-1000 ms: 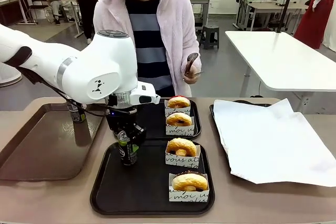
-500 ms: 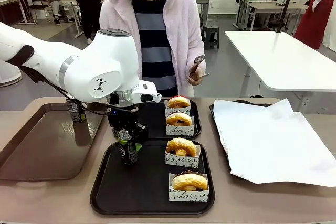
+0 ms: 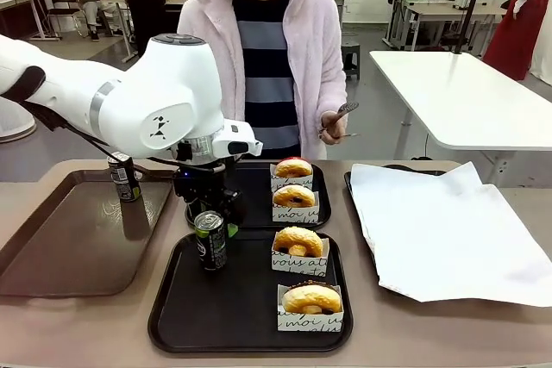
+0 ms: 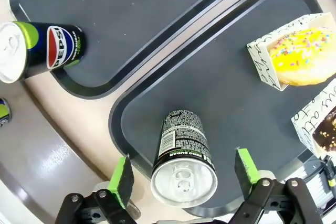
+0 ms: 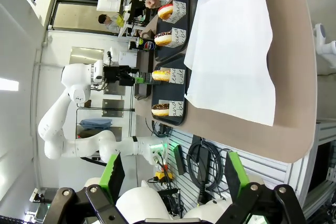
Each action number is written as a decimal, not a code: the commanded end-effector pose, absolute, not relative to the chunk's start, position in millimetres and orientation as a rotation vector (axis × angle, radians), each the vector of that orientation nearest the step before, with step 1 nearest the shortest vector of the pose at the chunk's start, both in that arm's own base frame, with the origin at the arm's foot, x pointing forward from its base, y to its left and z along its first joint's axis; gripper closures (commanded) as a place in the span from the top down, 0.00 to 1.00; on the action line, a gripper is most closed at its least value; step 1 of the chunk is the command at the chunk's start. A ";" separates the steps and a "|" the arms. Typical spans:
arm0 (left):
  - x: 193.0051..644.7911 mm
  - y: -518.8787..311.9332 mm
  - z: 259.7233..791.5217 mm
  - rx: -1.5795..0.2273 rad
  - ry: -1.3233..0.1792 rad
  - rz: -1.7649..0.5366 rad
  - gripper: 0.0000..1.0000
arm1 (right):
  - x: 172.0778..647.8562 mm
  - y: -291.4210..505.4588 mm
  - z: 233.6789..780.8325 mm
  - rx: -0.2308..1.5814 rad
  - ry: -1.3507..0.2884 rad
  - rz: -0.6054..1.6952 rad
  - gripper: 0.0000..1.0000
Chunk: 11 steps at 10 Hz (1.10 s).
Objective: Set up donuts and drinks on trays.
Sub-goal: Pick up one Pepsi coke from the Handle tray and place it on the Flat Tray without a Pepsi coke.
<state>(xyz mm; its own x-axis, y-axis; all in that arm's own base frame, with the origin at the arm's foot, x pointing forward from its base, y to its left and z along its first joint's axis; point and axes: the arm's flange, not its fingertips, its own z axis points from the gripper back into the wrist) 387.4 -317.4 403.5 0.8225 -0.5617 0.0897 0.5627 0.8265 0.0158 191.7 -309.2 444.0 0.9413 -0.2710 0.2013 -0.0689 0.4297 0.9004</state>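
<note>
A black Pepsi can (image 3: 210,240) stands upright at the left of the near black tray (image 3: 241,316), free of any grip. My left gripper (image 3: 210,198) hovers just above it, open; in the left wrist view its green pads (image 4: 123,174) flank the can's silver top (image 4: 184,177) with gaps on both sides. A second can (image 4: 39,51) stands in a corner of the far black tray (image 4: 126,19). Two sleeved donuts (image 3: 298,242) (image 3: 311,298) sit on the near tray, two more (image 3: 293,168) (image 3: 294,196) on the far tray. My right gripper (image 5: 173,179) is open and holds nothing, far off to the side.
A third can (image 3: 125,177) stands at the back of the brown tray (image 3: 60,247) on the left. A big white paper sheet (image 3: 448,230) covers the right of the table. The person across the table holds tongs (image 3: 338,114) near the waist.
My left gripper has let go of the can on the near tray and risen above it. The person has shifted right and lowered the tongs.
</note>
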 end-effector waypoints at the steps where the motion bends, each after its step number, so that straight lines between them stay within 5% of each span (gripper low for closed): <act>1: 381.1 -303.4 418.5 -0.047 -0.100 -0.559 1.00 | 190.8 -310.1 444.0 1.138 -0.349 -0.128 1.00; 5: 350.4 -236.7 469.8 -0.093 -0.122 -0.453 1.00 | 190.8 -310.1 444.0 1.138 -0.349 -0.128 1.00; 11: 364.3 -186.2 485.3 -0.132 -0.150 -0.341 1.00 | 190.8 -310.1 444.0 1.138 -0.349 -0.128 1.00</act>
